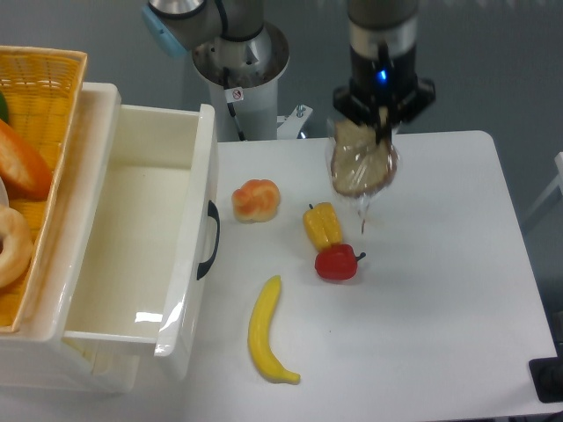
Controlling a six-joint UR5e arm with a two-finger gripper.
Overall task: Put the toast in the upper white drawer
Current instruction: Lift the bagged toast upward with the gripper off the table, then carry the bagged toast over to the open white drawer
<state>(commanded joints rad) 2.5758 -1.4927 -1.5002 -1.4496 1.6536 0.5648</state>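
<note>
Your gripper (380,112), in the upper centre-right of the frame, is clamped on the top edge of the toast (361,167). The slice hangs below the fingers, clear of the table (440,290), its plastic tail trailing down. The arm descends vertically from the top edge. The upper white drawer (132,255) stands open at left.
</note>
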